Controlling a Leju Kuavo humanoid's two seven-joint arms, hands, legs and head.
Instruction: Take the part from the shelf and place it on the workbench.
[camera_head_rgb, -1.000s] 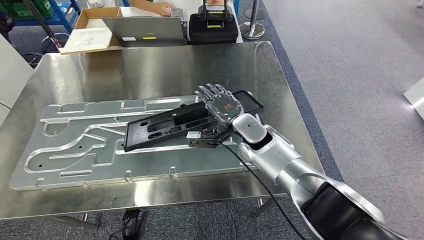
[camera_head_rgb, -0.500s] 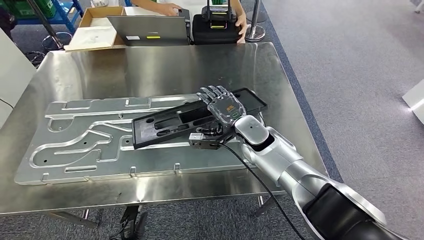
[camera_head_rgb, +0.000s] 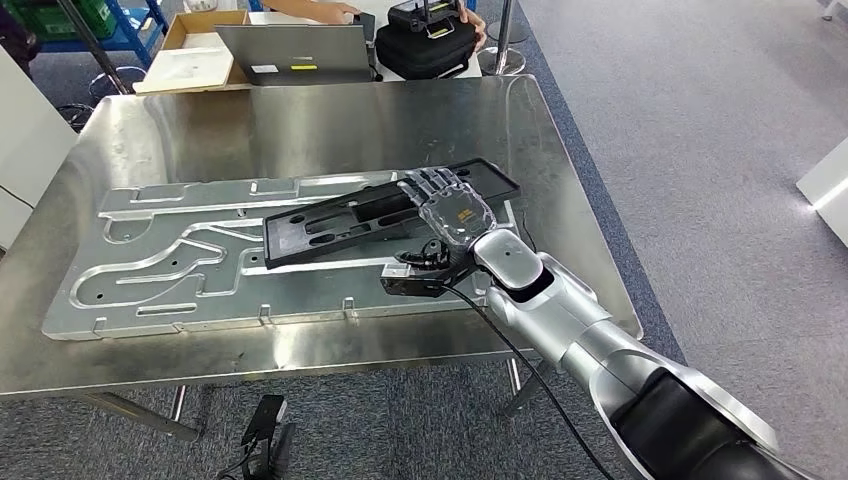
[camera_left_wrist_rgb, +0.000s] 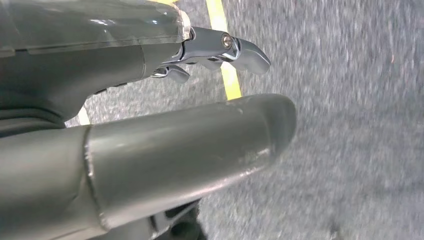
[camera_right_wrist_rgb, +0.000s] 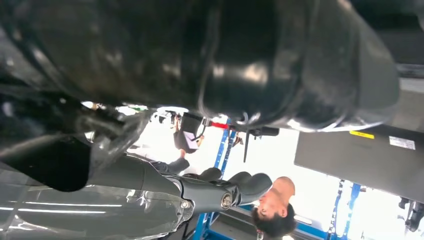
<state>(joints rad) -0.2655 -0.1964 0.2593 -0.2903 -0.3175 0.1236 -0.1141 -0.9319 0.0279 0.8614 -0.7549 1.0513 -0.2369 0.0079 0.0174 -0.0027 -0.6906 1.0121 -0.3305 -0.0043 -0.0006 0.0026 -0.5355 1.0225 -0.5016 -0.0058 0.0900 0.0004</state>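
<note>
The long black slotted part (camera_head_rgb: 340, 225) lies slanted across the big grooved aluminium plate (camera_head_rgb: 170, 270) on the steel workbench (camera_head_rgb: 300, 130). My right hand (camera_head_rgb: 450, 215) rests open on the part near its right end, fingers laid over the top and thumb beside the near edge. In the right wrist view my thumb (camera_right_wrist_rgb: 250, 60) looms dark and close above my fingers (camera_right_wrist_rgb: 220, 192). My left hand (camera_left_wrist_rgb: 165, 130) hangs over grey carpet and holds nothing, its fingers apart.
Beyond the workbench's far edge stand a grey laptop (camera_head_rgb: 295, 50), a cardboard box (camera_head_rgb: 195, 40) and a black case (camera_head_rgb: 430, 45), with a person's hand (camera_head_rgb: 325, 12) by them. Carpet runs along the right. A yellow line (camera_left_wrist_rgb: 227, 75) marks the floor.
The whole picture has shifted, so the camera moved. My right hand still rests open on the black part, which stays on the plate in about the same place.
</note>
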